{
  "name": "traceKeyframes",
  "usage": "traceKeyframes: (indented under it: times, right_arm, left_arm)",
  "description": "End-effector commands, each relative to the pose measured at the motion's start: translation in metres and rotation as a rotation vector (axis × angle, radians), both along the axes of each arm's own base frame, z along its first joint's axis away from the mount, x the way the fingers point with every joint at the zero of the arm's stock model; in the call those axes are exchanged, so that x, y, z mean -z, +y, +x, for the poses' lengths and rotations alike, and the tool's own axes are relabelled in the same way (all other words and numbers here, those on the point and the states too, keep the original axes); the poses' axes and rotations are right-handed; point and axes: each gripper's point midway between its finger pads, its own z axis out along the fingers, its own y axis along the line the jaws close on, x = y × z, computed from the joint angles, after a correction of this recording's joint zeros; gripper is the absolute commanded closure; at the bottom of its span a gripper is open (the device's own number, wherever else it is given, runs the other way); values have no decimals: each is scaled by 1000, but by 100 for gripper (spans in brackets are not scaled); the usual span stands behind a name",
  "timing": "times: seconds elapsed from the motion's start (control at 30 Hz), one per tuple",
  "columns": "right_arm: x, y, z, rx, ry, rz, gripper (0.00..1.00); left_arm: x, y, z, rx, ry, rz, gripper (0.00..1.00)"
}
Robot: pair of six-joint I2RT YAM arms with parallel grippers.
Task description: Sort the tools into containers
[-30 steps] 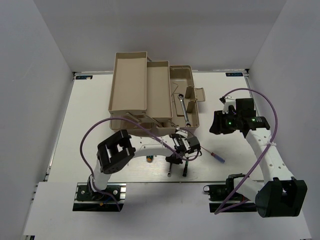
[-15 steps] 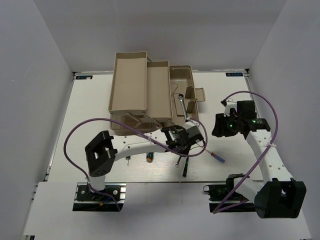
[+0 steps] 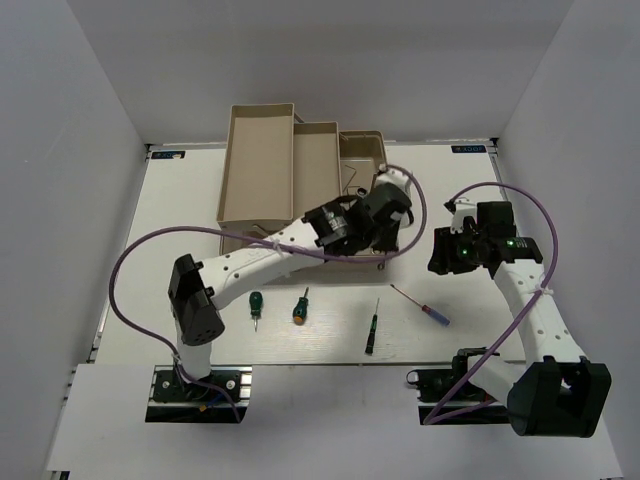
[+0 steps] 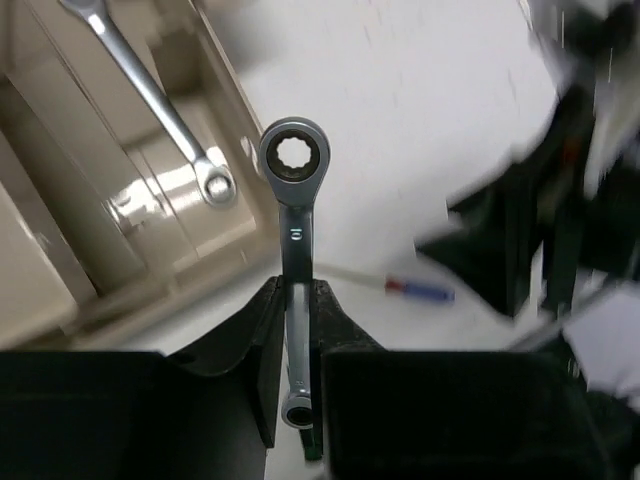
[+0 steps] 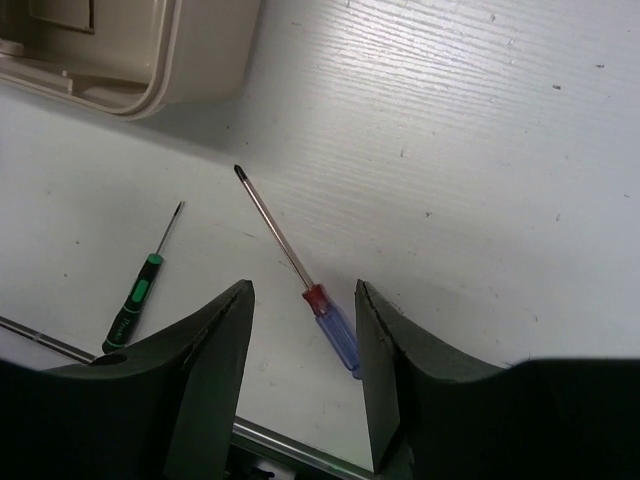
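Overhead, the left gripper (image 3: 385, 207) hung over the toolbox (image 3: 262, 170). Its wrist view showed it pinching a wrench (image 4: 293, 200) whose head looked past the tub (image 4: 235, 110) rim; released there, it could fall outside. The right gripper (image 5: 302, 292), spread, hovered over the red-and-blue screwdriver (image 5: 322, 305).

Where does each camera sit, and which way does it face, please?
Top external: above and behind the bases, looking down on the table; the left arm, stretched to the toolbox, and the right arm both show.
Left wrist: looks down past the left gripper, shut on a wrench, at the toolbox's edge.
Right wrist: looks down between the fingers of the open right gripper at the red-and-blue screwdriver.
Shared: that screwdriver shows in all three views.
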Motion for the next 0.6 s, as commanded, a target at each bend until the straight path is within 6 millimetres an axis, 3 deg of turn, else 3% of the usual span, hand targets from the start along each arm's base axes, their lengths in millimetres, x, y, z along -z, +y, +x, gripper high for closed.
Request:
traceKeyframes:
  times: [0.0, 0.03, 0.07, 0.1, 0.17, 0.2, 0.23, 0.27, 0.33, 0.5, 0.57]
  right_arm:
    - [5, -4, -4, -13, 1, -20, 49]
    - [7, -5, -4, -14, 5, -20, 49]
    - [10, -4, -5, -22, 9, -22, 49]
    - [10, -4, -5, -27, 9, -19, 49]
    - [13, -3, -5, -38, 20, -18, 49]
    - [15, -3, -5, -49, 25, -20, 49]
    - [16, -3, -5, -53, 25, -19, 49]
    - [19, -2, -4, -76, 31, -24, 49]
    - [21, 1, -6, -105, 39, -16, 49]
    - [46, 2, -25, -261, 98, -48, 40]
    - [53, 0, -31, -310, 105, -66, 37]
  left_arm:
    - [-11, 7, 59, -107, -75, -10, 100]
    - [-22, 5, 73, -122, -95, -31, 100]
    - [-21, 11, 92, -159, -98, -33, 100]
    - [-19, 3, 108, -158, -105, -37, 100]
    - [-12, 7, 133, -177, -112, -19, 100]
    - [-19, 6, 140, -181, -114, -32, 100]
    - [1, 4, 150, -184, -104, 1, 100]
    - [6, 6, 158, -173, -89, -2, 98]
    - [10, 6, 168, -165, -76, -25, 88]
    - [31, 13, 193, -169, -30, -55, 52]
    - [29, 12, 195, -149, -20, -82, 41]
